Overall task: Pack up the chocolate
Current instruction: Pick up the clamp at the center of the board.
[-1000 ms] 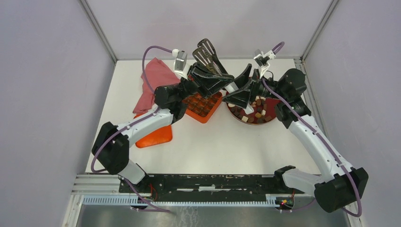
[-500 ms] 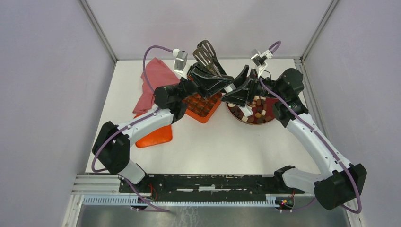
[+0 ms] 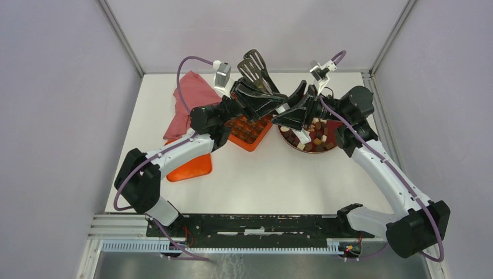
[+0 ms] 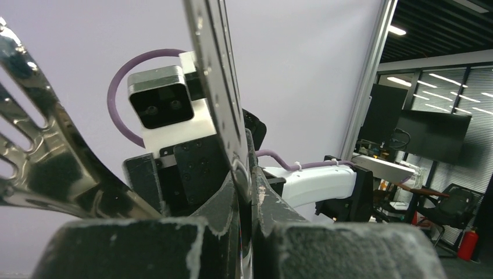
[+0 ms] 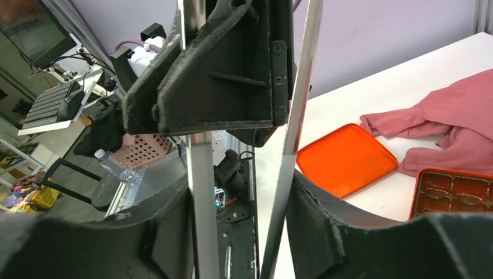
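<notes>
steel tongs [image 3: 254,63] are clenched in the left gripper [image 4: 247,195]; the right gripper [image 5: 243,214] is closing on both their arms, near the chocolate [image 3: 317,139].

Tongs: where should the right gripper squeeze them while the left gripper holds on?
Grip the tongs across both metal arms, just beyond the left gripper, away from the slotted heads, closing on their outer flat faces. Both strips already run between the right gripper's fingers, spread apart.
</notes>
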Controlling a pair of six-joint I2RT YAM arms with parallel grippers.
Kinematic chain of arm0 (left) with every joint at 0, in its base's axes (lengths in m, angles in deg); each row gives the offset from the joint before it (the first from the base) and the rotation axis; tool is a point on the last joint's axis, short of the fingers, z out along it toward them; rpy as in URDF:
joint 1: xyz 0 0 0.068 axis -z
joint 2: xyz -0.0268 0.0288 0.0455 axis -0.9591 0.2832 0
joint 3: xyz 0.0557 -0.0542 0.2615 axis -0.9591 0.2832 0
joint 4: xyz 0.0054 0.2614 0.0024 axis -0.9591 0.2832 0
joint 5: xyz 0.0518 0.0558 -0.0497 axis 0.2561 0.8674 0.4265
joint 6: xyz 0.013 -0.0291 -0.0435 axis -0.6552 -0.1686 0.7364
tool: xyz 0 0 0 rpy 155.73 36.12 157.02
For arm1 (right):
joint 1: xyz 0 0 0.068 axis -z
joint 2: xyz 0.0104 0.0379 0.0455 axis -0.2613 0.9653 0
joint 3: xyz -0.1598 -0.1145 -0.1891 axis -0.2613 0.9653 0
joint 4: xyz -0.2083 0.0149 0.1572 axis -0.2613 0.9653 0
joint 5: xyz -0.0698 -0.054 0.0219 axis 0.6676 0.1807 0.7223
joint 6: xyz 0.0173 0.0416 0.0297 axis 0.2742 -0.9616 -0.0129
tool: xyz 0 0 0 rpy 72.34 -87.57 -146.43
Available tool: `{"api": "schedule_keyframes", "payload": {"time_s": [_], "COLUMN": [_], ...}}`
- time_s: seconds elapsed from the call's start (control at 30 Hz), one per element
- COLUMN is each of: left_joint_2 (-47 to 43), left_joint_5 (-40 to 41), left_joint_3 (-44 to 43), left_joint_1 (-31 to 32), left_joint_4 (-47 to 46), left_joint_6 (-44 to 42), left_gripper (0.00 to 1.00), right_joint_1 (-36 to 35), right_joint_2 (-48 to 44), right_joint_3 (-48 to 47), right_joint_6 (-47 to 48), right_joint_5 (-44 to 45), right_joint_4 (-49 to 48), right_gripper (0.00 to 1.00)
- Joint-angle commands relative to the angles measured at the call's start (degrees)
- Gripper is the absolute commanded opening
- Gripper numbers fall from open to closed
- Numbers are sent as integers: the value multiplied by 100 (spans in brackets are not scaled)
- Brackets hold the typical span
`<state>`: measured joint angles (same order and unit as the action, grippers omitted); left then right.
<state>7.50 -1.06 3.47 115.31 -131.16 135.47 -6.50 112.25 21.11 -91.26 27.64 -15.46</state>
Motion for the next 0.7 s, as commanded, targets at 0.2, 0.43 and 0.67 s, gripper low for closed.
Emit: {"api": "schedule_keyframes", "payload": {"time_s": [0.2,0.43,0.67], "left_joint_2": [-15,-37,-75], "left_joint_5": [245,307,333], "left_joint_3": [-233,-222,-199], "left_joint_1": [17,17,19], "left_joint_4": [-387,-317,-207], "left_joint_6": [30,56,113], "left_gripper": [2,4,12], "right_joint_1": [-49,-57,-49], "right_joint_2": [-20,-58,-38], "right_joint_3": [-39,-59,-63], "right_joint_6": [209,362,275], "right_joint_5": [-67,-68,-118], "right_joint_4": [-148,-58,-198], "right_gripper": [38,34,33]}}
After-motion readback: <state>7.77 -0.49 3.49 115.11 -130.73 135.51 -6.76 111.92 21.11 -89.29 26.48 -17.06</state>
